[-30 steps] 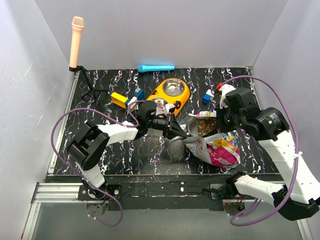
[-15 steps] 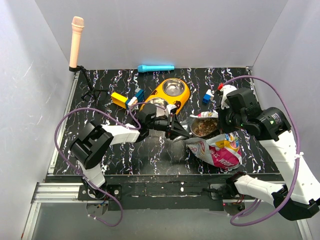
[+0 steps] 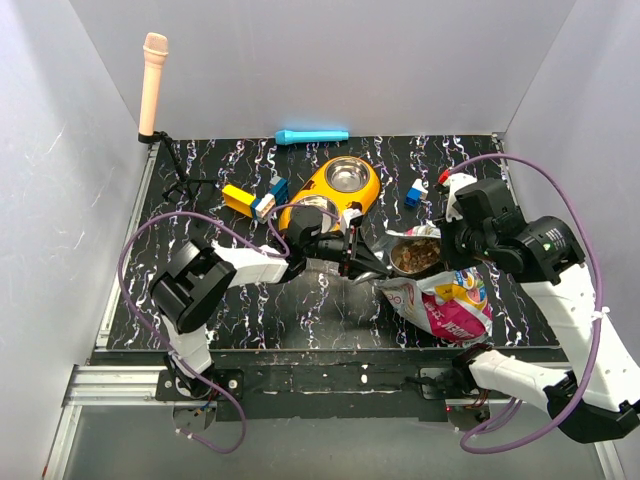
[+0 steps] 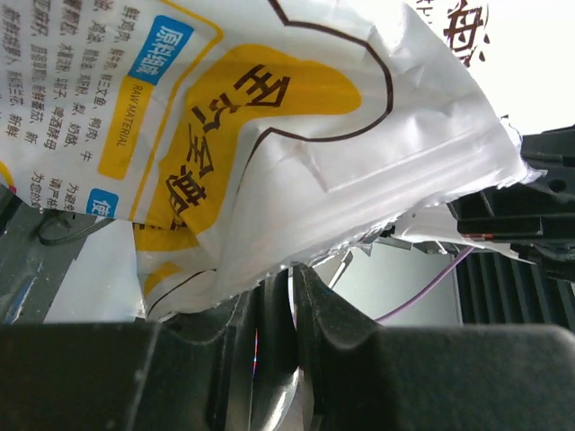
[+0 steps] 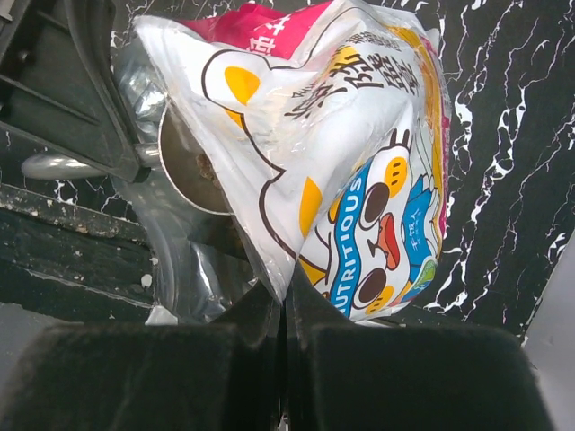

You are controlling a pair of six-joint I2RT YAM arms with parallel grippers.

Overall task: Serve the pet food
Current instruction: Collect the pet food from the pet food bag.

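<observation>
A black marbled table (image 3: 270,315) is lying open along its near left part, giving a hand free passage. Right of centre a foil bag (image 3: 445,305) is blocking the way, its mouth being pinched up by the right gripper (image 3: 447,250) while the left gripper (image 3: 362,266) is holding a metal scoop (image 5: 184,171) at the opening. A yellow double bowl (image 3: 325,188) is sitting just behind the left gripper, with toy blocks (image 3: 248,200) crowding its left side.
</observation>
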